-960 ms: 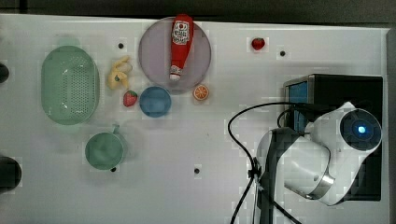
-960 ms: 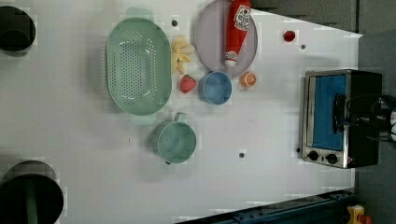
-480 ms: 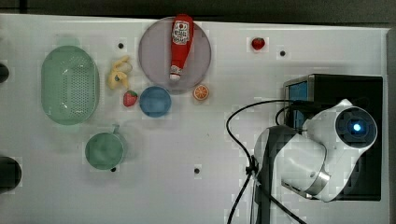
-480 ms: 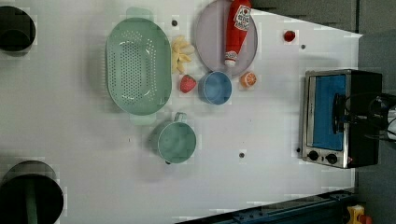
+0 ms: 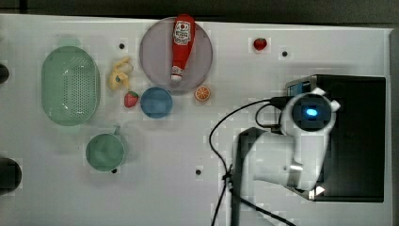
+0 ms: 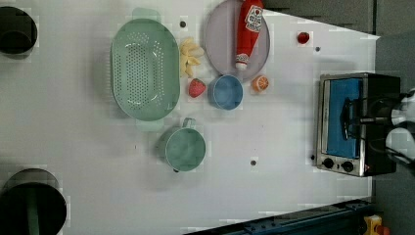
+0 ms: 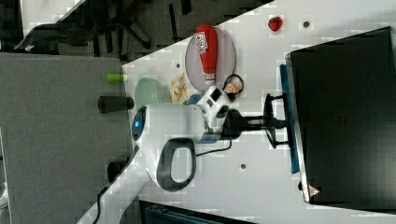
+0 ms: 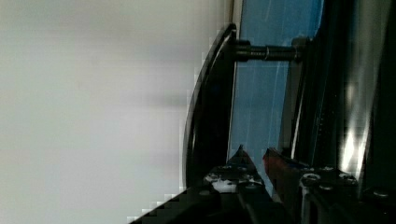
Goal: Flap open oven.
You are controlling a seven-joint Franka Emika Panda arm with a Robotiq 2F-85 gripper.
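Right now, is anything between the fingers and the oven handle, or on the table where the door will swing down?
Nothing visible. The gripper is already at the oven handle, and the table before the door is bare.

oven — brushed silver metal frame, glossy blue-tinted door | handle — glossy black | table — matt white

Oven: black box on white table, blue-tinted door edge facing the arm. Black bar handle standing off the door. Gripper at the handle, reached out from the white arm. Beyond the arm from the oven: ketchup bottle lying on grey plate. Strawberry near the oven's top corner.
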